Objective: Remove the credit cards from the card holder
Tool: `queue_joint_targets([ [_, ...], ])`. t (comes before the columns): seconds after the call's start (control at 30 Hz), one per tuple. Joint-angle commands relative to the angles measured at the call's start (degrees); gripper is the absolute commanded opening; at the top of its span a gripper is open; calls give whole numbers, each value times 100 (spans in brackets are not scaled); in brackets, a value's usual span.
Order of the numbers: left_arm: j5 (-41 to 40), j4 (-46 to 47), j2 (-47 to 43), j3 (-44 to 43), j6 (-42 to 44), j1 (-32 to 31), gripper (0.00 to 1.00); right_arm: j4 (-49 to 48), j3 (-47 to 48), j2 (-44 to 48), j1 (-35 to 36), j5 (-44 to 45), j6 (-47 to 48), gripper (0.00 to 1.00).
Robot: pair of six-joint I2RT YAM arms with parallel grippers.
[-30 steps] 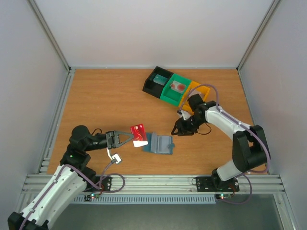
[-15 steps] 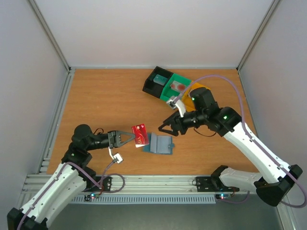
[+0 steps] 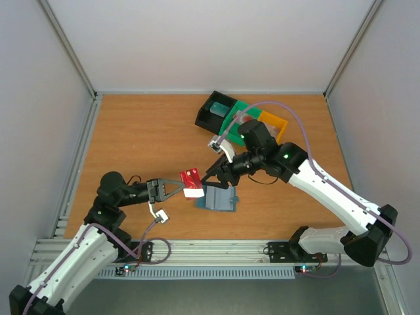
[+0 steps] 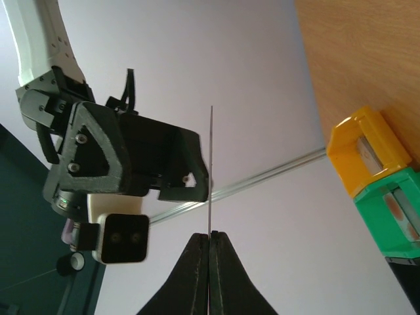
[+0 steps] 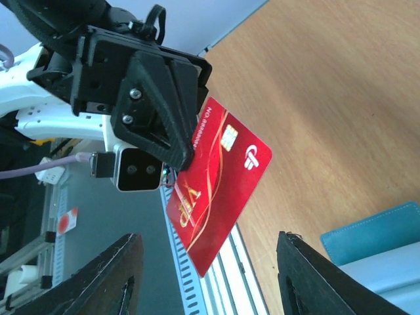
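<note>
My left gripper (image 3: pixel 178 187) is shut on a dark red credit card (image 3: pixel 190 180) and holds it above the table, just left of the card holder. In the left wrist view the card (image 4: pixel 210 174) shows edge-on, pinched between the fingertips (image 4: pixel 203 243). The light blue card holder (image 3: pixel 218 197) lies open on the table; its corner shows in the right wrist view (image 5: pixel 384 230). My right gripper (image 3: pixel 212 174) is open and empty, close to the card's right edge and above the holder. In the right wrist view the red card (image 5: pixel 220 187) sits between its spread fingers (image 5: pixel 125 269).
Black (image 3: pixel 214 111), green (image 3: pixel 236 123) and orange (image 3: pixel 275 125) bins stand in a row at the back of the table. The orange bin (image 4: pixel 364 147) and green bin (image 4: pixel 387 210) also show in the left wrist view. The near rail (image 3: pixel 210 248) edges the table front.
My right arm has swung left from beside the bins to the red card, its gripper open. My left gripper has kept hold of the card and hardly moved.
</note>
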State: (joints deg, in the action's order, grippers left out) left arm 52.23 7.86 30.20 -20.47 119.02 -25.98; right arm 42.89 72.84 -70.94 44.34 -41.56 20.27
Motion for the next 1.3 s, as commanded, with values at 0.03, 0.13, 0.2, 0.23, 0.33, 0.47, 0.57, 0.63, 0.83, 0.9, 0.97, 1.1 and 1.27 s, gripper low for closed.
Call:
queue_joint_targets([
  [0.03, -38, 852, 118, 151, 695, -45, 0, -492, -37, -354, 159, -318, -186, 56],
  [0.13, -68, 908, 134, 157, 669, -61, 0, -761, -138, -409, 187, -603, -243, 54],
  [0.2, -81, 842, 120, 158, 661, -70, 0, -874, -184, -441, 189, -754, -270, 50],
  [0.23, -83, 817, 112, 157, 664, -74, 0, -896, -198, -473, 189, -806, -276, 47],
  [0.33, -89, 805, 106, 166, 682, -83, 0, -818, -170, -578, 197, -783, -268, 37],
  [0.47, -99, 772, 99, 149, 675, -92, 0, -859, -155, -619, 200, -870, -267, 22],
  [0.57, -91, 738, 93, 148, 692, -100, 0, -895, -141, -607, 203, -932, -250, 6],
  [0.63, -54, 687, 77, 148, 675, -101, 0, -861, -143, -585, 201, -927, -202, 1],
  [0.83, -145, -481, -195, 14, 770, -101, 11, -240, -53, -518, 198, -369, 210, 1],
  [0.9, -219, -850, -288, 24, 814, -101, 40, 105, 40, -513, 190, -116, 398, 1],
  [0.97, -308, -1215, -392, 34, 745, -101, 54, 427, 134, -499, 160, 158, 575, 1],
  [1.1, -646, -2160, -685, -226, -99, -107, 61, 1112, 363, -450, 128, 795, 984, 1],
  [1.27, -980, -3269, 31, -1709, -5146, -109, 64, 1681, 488, -405, 317, 1190, 1504, 1],
])
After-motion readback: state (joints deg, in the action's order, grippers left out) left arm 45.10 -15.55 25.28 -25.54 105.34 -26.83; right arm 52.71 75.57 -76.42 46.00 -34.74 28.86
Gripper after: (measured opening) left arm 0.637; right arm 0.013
